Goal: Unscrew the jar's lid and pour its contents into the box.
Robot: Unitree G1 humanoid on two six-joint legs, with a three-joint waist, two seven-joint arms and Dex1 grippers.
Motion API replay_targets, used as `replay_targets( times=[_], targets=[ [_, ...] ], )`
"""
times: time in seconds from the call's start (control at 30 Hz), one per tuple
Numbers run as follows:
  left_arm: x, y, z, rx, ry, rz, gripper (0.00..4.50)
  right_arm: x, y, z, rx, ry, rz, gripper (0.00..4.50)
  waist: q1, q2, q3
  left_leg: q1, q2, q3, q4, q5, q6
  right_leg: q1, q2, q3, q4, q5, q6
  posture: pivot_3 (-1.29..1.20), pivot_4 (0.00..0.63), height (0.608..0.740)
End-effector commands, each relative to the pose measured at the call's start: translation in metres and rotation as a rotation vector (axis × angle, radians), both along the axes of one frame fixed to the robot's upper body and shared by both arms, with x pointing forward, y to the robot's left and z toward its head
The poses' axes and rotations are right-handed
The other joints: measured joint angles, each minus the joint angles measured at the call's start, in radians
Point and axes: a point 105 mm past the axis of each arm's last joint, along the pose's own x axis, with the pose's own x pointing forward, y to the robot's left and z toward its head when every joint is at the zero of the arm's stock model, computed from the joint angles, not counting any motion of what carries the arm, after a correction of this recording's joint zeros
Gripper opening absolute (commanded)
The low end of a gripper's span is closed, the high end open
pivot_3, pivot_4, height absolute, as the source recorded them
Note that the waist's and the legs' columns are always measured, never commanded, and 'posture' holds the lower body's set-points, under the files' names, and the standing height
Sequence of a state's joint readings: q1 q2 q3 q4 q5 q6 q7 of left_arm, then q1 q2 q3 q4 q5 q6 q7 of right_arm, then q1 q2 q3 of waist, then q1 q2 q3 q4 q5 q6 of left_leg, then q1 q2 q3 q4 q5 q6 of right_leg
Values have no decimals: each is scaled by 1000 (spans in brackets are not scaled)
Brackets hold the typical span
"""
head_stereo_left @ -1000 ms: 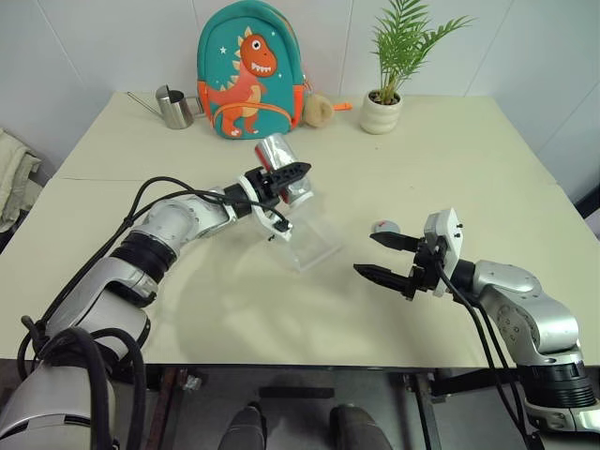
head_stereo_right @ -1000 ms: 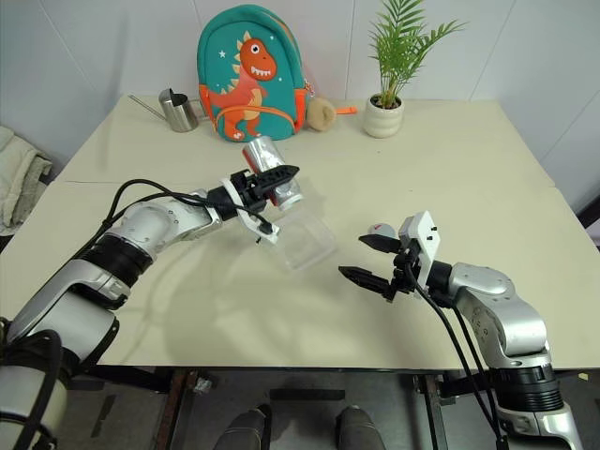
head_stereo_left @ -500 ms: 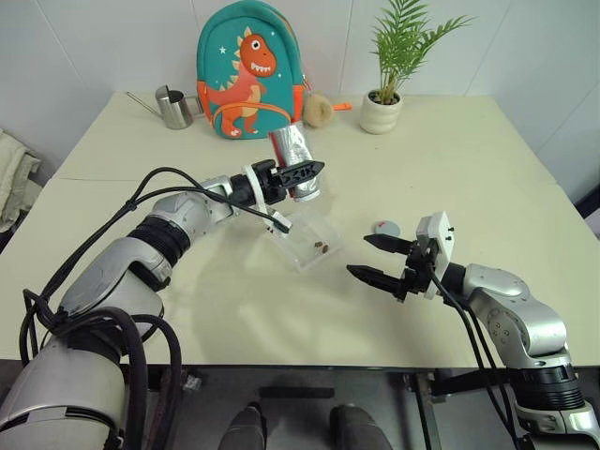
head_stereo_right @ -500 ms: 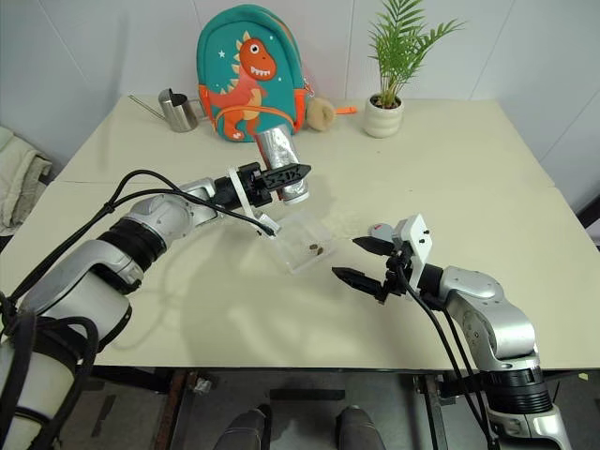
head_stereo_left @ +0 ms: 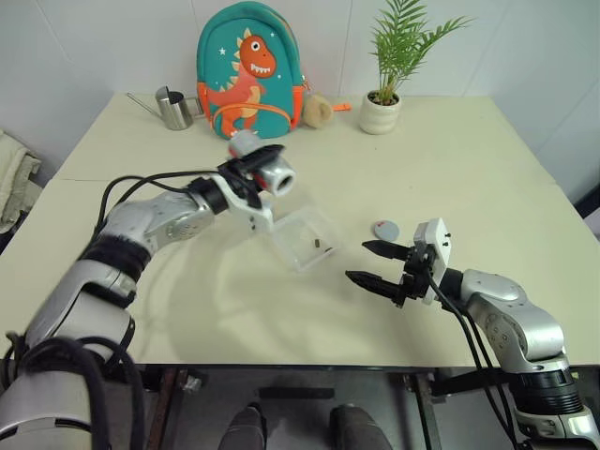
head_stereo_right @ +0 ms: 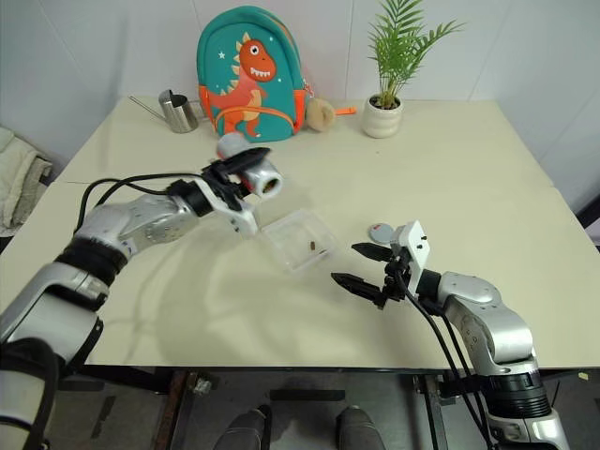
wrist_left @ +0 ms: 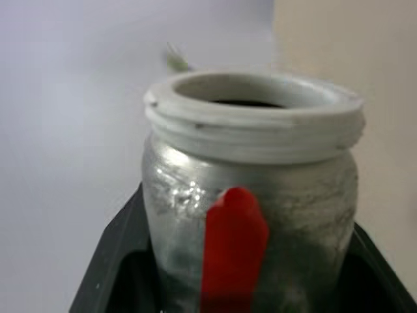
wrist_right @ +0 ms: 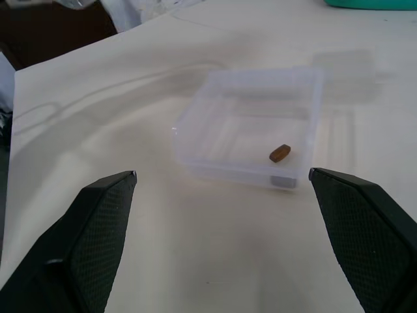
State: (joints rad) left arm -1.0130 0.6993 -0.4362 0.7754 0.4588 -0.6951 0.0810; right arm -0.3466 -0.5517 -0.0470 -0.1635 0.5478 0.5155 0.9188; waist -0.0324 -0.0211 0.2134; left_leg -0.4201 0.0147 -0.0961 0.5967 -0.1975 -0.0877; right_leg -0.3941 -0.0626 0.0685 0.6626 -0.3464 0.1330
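Note:
My left gripper (head_stereo_left: 253, 169) is shut on the small silver jar (head_stereo_left: 275, 177) and holds it in the air, up and to the left of the box (head_stereo_left: 302, 221). The jar's open mouth faces the right; its red mark (wrist_left: 234, 251) shows in the left wrist view. The clear box sits mid-table with tiny dark contents (head_stereo_left: 319, 245) on its floor; one brown bit (wrist_right: 280, 153) shows in the right wrist view. The grey lid (head_stereo_left: 384, 229) lies on the table to the right of the box. My right gripper (head_stereo_left: 358, 262) stands open just above the table, near the lid, pointing at the box.
At the far side of the table stand a dinosaur backpack (head_stereo_left: 248, 70), a steel watering can (head_stereo_left: 173, 108), a tan ball (head_stereo_left: 317, 110) and a potted plant (head_stereo_left: 382, 105). A cloth (head_stereo_left: 14, 178) lies off the table's left edge.
My left gripper has rolled and drawn the jar left, away from over the box. Dark bits now lie in the box. The right gripper has stayed put.

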Motion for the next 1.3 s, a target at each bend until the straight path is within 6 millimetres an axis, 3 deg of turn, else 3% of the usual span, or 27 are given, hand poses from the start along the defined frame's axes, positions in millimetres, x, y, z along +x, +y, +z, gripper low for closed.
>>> replay_targets(
  times=[0.03,0.13,0.23,0.33,0.43,0.53,0.6,0.87,1.07,1.3],
  targets=[
    [10,43,6,-442,373,70,1977,2,0,11,-6,-58,14,4464,0,0,0,0,0,0,0,1,1,0,0,0,1,0,-1,0,150,740],
    [17,73,0,-724,545,139,1977,5,2,10,-11,-63,23,4464,1,0,0,0,0,-2,1,2,3,0,1,-1,3,1,-1,0,150,740],
    [18,125,-2,-1074,610,253,1977,6,3,13,-22,-86,45,4464,1,0,0,0,0,-3,4,2,3,0,1,-1,5,1,-1,0,150,740],
    [5,163,-8,-1334,654,224,1977,12,-4,18,-41,-157,28,4464,-5,0,0,0,0,-4,5,2,3,1,1,-1,6,1,-1,0,150,740],
    [-6,186,-12,-1433,618,231,1977,17,-10,21,-52,-189,19,4464,-10,0,0,1,0,-3,6,2,3,1,1,-1,8,2,-1,0,150,740],
    [-21,217,-38,-1389,549,399,1977,23,-20,22,-108,-224,21,4464,-10,0,0,2,0,-4,6,3,2,1,0,-1,9,2,-1,0,150,740],
    [-25,222,-49,-1414,568,405,1977,26,-24,23,-127,-243,23,4464,-8,-1,0,3,0,-3,7,3,2,2,0,-1,9,2,-2,0,150,740],
    [-34,225,-61,-1368,539,379,4479,35,-35,33,-152,-305,29,4500,4,-1,0,3,0,-3,7,4,1,3,1,-1,8,5,-2,0,150,740],
    [-46,219,-73,-1314,580,362,4479,34,-26,37,-142,-308,54,4500,-4,-1,0,4,1,-2,4,4,1,3,1,-1,5,6,-2,0,150,740],
    [-82,224,-80,-1217,662,379,4479,27,-25,39,-142,-298,69,4500,-4,-1,0,4,1,-2,1,4,1,2,1,-1,2,6,-2,0,150,740]
  ],
)
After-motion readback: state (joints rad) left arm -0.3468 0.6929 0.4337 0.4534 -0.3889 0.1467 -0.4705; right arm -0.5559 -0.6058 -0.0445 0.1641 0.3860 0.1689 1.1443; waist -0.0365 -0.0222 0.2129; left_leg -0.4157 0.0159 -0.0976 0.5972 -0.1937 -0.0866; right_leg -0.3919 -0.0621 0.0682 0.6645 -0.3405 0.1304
